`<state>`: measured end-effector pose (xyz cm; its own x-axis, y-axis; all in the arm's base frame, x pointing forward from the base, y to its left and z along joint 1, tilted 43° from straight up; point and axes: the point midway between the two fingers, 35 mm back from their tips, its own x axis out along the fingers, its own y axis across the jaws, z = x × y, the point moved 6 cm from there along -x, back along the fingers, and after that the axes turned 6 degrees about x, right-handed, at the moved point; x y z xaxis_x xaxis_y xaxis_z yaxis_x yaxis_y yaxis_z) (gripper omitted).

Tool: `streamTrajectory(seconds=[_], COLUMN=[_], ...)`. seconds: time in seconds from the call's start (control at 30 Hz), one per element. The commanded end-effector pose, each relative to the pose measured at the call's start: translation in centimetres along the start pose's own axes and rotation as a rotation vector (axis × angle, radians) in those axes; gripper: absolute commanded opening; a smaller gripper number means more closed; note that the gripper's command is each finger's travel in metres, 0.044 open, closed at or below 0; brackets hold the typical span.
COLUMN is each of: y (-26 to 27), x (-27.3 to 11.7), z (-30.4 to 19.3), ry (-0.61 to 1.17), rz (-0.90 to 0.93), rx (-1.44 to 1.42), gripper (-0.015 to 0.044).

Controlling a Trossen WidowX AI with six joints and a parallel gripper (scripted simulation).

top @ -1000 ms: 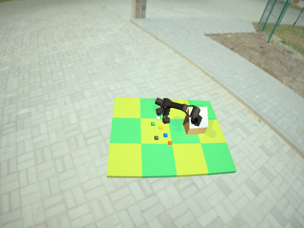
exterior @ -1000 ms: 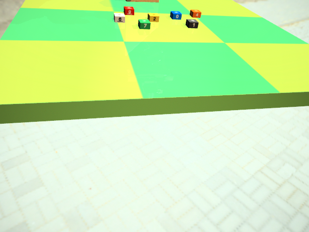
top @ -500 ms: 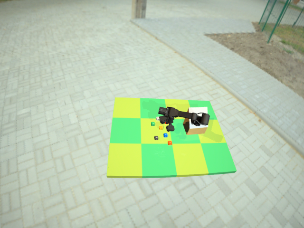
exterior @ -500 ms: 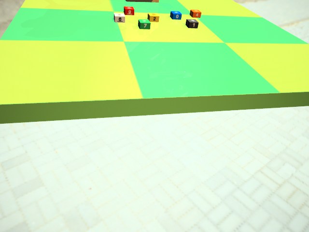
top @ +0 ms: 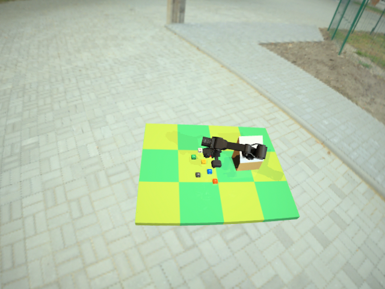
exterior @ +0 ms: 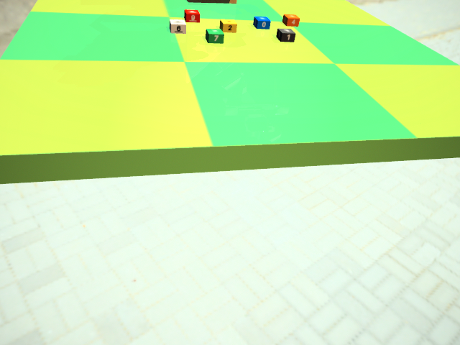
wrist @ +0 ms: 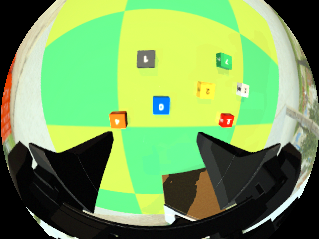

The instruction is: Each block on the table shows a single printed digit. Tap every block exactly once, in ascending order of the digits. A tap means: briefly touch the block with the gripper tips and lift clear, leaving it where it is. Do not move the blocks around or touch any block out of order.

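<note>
Blue block, black block (table checkered yellow-green).

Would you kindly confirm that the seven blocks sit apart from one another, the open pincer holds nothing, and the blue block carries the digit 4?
One detail is off: the blue block carries 0, as the exterior view shows; the 4 is on the orange block. The rest holds: seven blocks sit apart from one another, and the pincer is open and holds nothing.
</note>
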<state>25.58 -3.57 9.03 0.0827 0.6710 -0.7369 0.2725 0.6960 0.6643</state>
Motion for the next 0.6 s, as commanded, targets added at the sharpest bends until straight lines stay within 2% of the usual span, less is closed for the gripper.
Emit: streamTrajectory(seconds=[0.0,0.13,0.57], y=[3.4,6.0,6.0], x=[0.0,0.1,0.1], z=[-2.0,-4.1,-4.1], ry=[0.006,0.008,0.008], rz=[0.005,0.010,0.010], rx=[-0.010,-0.010,-0.010], gripper=[0.0400,0.0400,0.0400])
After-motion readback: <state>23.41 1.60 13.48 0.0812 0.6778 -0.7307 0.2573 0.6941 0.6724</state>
